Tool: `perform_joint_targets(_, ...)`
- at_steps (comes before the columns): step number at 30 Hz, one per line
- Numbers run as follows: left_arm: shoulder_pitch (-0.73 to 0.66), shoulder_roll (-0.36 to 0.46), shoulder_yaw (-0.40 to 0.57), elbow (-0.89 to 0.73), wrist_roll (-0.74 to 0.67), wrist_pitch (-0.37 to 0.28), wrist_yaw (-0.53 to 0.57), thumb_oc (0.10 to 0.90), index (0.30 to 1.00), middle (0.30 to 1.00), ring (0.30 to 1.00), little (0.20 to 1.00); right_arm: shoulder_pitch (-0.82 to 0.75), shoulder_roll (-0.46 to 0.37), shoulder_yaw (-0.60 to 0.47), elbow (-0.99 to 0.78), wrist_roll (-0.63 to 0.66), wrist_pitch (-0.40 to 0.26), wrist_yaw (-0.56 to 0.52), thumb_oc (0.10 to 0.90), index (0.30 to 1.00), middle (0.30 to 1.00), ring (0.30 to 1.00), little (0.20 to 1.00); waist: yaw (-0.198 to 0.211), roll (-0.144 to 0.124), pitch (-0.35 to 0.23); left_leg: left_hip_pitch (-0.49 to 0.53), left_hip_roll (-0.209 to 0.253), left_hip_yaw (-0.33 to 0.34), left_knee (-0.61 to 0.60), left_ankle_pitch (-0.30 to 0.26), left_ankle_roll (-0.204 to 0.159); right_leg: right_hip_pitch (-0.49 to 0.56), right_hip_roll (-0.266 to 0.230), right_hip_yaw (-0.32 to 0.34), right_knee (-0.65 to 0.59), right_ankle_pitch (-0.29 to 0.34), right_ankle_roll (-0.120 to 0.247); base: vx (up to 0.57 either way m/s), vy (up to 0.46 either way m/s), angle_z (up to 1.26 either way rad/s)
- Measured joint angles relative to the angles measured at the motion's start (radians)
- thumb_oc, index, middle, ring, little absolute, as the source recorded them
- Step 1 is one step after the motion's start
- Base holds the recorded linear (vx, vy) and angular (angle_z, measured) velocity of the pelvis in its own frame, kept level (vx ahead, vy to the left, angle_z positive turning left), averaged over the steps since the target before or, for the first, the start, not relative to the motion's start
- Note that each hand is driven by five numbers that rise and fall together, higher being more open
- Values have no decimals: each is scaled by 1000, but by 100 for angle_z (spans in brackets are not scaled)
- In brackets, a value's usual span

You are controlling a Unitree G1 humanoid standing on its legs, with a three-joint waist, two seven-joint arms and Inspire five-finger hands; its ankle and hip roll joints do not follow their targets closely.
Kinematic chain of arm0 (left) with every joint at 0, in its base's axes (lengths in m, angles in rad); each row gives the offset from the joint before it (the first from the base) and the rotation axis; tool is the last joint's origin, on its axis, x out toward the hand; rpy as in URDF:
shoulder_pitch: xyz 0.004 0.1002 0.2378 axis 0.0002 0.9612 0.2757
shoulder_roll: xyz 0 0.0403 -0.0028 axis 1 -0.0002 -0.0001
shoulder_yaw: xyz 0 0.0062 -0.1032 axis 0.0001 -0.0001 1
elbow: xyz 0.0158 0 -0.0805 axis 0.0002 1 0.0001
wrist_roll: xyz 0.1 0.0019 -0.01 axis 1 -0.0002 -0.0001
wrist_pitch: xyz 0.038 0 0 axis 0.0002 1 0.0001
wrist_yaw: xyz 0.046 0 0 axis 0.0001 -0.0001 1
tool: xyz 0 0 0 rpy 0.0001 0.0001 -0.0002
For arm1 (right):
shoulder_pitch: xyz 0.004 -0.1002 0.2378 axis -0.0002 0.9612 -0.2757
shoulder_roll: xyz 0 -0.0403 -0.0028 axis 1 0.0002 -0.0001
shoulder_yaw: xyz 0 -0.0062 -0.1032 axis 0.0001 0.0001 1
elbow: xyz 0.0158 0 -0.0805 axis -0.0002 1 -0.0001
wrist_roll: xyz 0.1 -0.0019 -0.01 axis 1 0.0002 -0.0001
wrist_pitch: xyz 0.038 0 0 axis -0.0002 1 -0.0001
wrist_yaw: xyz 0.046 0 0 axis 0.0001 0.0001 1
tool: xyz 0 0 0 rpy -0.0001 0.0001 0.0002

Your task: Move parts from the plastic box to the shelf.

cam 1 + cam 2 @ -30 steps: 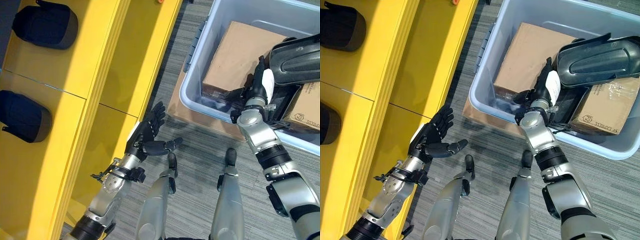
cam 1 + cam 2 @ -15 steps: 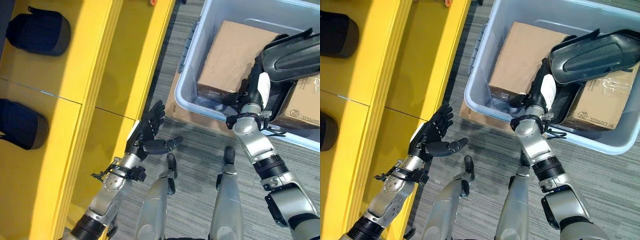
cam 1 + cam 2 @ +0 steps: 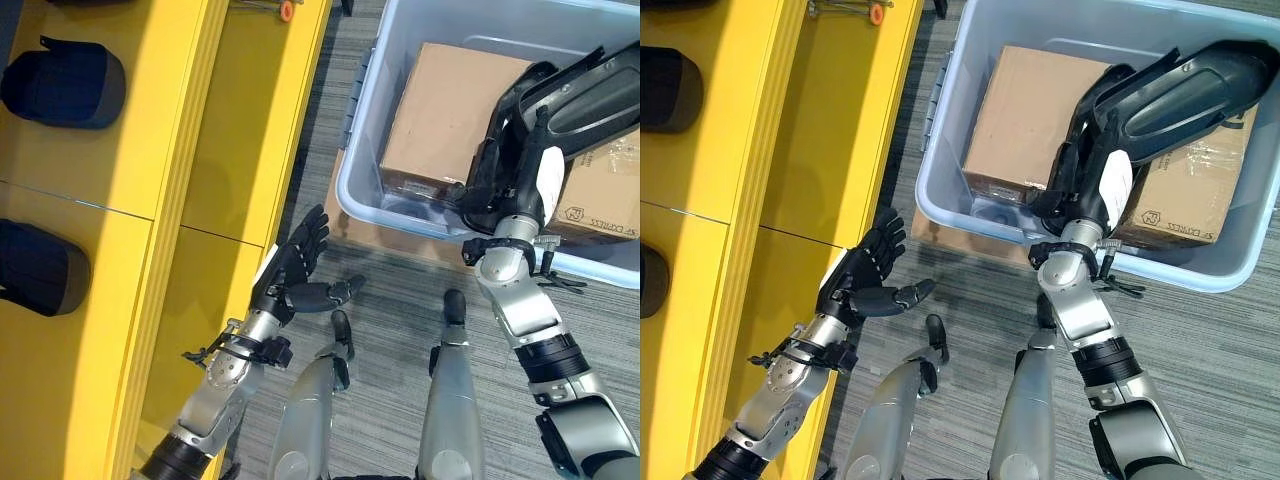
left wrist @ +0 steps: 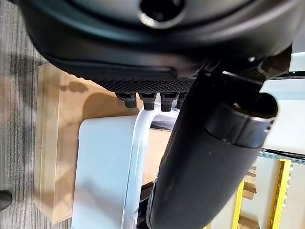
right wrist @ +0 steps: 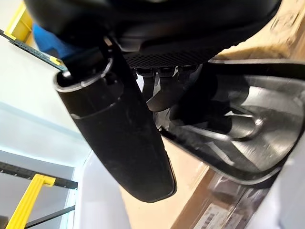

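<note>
My right hand (image 3: 508,192) is open against the lower end of a long black shell-shaped part (image 3: 588,92), which rises at a slant above the grey-blue plastic box (image 3: 398,214). In the right wrist view my thumb (image 5: 119,129) stands clear of the part's hollow inner side (image 5: 238,138). In the box are a plain cardboard carton (image 3: 1032,108) and a printed carton (image 3: 1188,195). My left hand (image 3: 293,268) hangs open over the floor between the yellow shelf (image 3: 220,120) and the box, holding nothing.
Two dark rounded parts (image 3: 63,84) (image 3: 38,268) lie in the shelf's compartments. A small orange-handled item (image 3: 287,10) sits at the shelf's far edge. A flat cardboard sheet (image 3: 345,222) lies under the box. Grey carpet runs between shelf and box.
My right hand has shifted and turned the black part. The camera has shifted, sliding the picture. My left hand has stayed as it was.
</note>
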Motion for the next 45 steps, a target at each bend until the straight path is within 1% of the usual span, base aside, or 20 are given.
perform_joint_targets(5, 1, 0, 2, -7, 0, 0, 2, 900, 1000, 1000, 1000, 1000, 1, -11, -33, 0, 11, 8, -33, 900, 1000, 1000, 1000, 1000, -2, 0, 0, 7, 2, 8, -1, -2, -2, 6, 3, 8, -9, 3, 0, 3, 7, -5)
perform_joint_targets(6, 3, 0, 2, -9, 0, 0, 2, 900, 1000, 1000, 1000, 1000, 1, -13, -43, 0, 16, 12, -39, 900, 1000, 1000, 1000, 1000, -2, 0, 0, 10, 2, 8, -1, 1, -6, 9, 3, 8, -10, 6, -5, 0, 0, 0)
perform_joint_targets(10, 18, 0, 8, -32, -5, 0, 1, 900, 1000, 1000, 1000, 1000, 1, -28, -111, 0, 38, 16, -46, 900, 1000, 1000, 1000, 1000, -1, 0, 0, 13, 2, 8, 1, -1, -6, 13, 3, 8, -12, 7, -6, 0, 0, 0)
perform_joint_targets(15, 35, 0, 8, -37, -5, 1, -1, 900, 1000, 1000, 1000, 1000, 3, -40, -120, 0, 51, 23, -36, 900, 1000, 1000, 1000, 1000, -6, 0, 0, 16, 2, 9, 1, -2, -6, 16, 3, 9, -12, 7, -5, 0, 0, 0)
perform_joint_targets(19, 36, 0, 8, -38, -5, 6, 0, 900, 1000, 1000, 1000, 1000, 12, -40, -120, -6, 51, 23, -28, 900, 1000, 1000, 1000, 1000, -18, 0, 0, 19, 2, 10, 1, -5, -5, 19, 3, 10, -12, 7, -6, 0, 0, 0)
perform_joint_targets(21, 38, 0, 8, -39, -5, 11, 0, 900, 1000, 1000, 1000, 1000, 36, -42, -120, -33, 50, 24, -17, 900, 1000, 1000, 1000, 1000, -22, 0, 0, 23, 2, 11, 1, -8, -4, 23, 4, 11, -13, 6, -5, 0, 0, 0)
perform_joint_targets(24, 46, 0, 10, -53, -7, 20, 0, 900, 1000, 1000, 1000, 1000, 91, -45, -120, -90, 14, 22, -10, 900, 1000, 1000, 1000, 1000, -28, 0, 0, 28, 4, 12, 1, -15, 1, 32, 5, 11, -21, 2, 2, 0, 0, 0)
perform_joint_targets(26, 59, 0, 11, -77, -7, 21, 0, 900, 1000, 1000, 1000, 1000, 121, -47, -128, -126, -31, 13, -7, 900, 1000, 1000, 1000, 1000, -40, 0, 0, 28, 4, 15, 2, -18, 1, 34, 5, 13, -26, 2, 1, -1, 1, -2)
perform_joint_targets(31, 62, 0, 18, -87, -7, 25, 1, 900, 1000, 1000, 1000, 1000, 129, -53, -138, -202, -116, 13, 4, 900, 1000, 1000, 1000, 1000, -56, 0, 0, 37, 5, 27, 2, -21, -5, 34, 7, 26, -27, 6, 0, -6, 8, -8)
perform_joint_targets(32, 62, 0, 22, -91, -7, 31, 1, 900, 1000, 1000, 1000, 1000, 122, -60, -137, -256, -171, 7, 15, 900, 1000, 1000, 1000, 1000, -55, 0, 0, 46, 5, 35, 1, -23, -6, 35, 8, 36, -26, 7, 3, -15, -9, -11)
perform_joint_targets(33, 63, 0, 27, -99, -7, 37, 1, 900, 1000, 1000, 1000, 1000, 118, -69, -136, -275, -187, 3, 22, 900, 1000, 1000, 1000, 1000, -55, 0, 0, 46, 5, 36, 1, -23, -6, 36, 8, 37, -25, 7, 5, -39, -24, -9)
perform_joint_targets(35, 63, 0, 32, -105, -7, 40, 1, 900, 1000, 1000, 1000, 1000, 109, -83, -135, -286, -195, -4, 31, 900, 1000, 1000, 1000, 1000, -55, 0, 0, 46, 6, 36, 1, -23, -6, 36, 8, 37, -25, 7, 5, -10, -17, 1)
perform_joint_targets(36, 64, 0, 42, -106, -9, 42, 1, 900, 1000, 1000, 1000, 1000, 74, -102, -126, -287, -198, -5, 59, 900, 1000, 1000, 1000, 1000, -50, 0, 0, 56, 6, 36, 2, -23, -7, 46, 8, 37, -25, 5, 7, -19, -33, 1)
perform_joint_targets(38, 65, 0, 47, -107, -9, 43, 0, 900, 1000, 1000, 1000, 1000, 57, -106, -110, -287, -197, -6, 83, 900, 1000, 1000, 1000, 1000, -46, 0, 0, 62, 6, 34, 1, -23, -7, 51, 8, 37, -23, 5, 8, -30, -44, 2)
perform_joint_targets(42, 66, 0, 49, -107, -9, 44, -14, 900, 1000, 1000, 1000, 1000, 37, -116, -40, -287, -195, -6, 163, 900, 1000, 1000, 1000, 1000, -41, 0, 0, 61, 6, 33, 1, -24, -7, 51, 8, 35, -21, 5, 8, -10, -41, 2)
perform_joint_targets(45, 61, 0, 48, -107, -9, 44, -30, 900, 1000, 1000, 1000, 1000, 37, -116, 13, -285, -206, -6, 198, 900, 1000, 1000, 1000, 1000, -34, 0, 0, 61, 7, 30, 2, -23, -8, 53, 8, 33, -21, 5, 8, -6, -14, 1)
